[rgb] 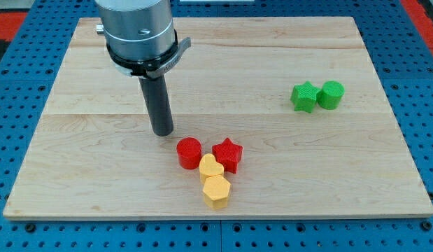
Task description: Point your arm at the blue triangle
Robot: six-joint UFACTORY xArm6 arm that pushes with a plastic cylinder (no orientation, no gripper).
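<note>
Though the arm's upper part is cut off at the top edge, my tip (162,131) rests just beside the red cylinder (189,152); it has no jaws, and no blue triangle shows on the board (356,175).

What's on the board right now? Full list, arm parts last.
red cylinder: 1, red, bottom centre, touching the yellow heart
red star: 1, red, just right of the red cylinder
yellow heart: 1, yellow, below and between the two red blocks
yellow hexagon: 1, yellow, directly below the yellow heart, nearest the view's bottom
green star: 1, green, right side of the board
green cylinder: 1, green, touching the green star on its right
blue triangle: 0, none in view
board: 1, pale wood, on a blue pegboard
my tip: 1, dark rod end, up-left of the red cylinder, not touching it
</note>
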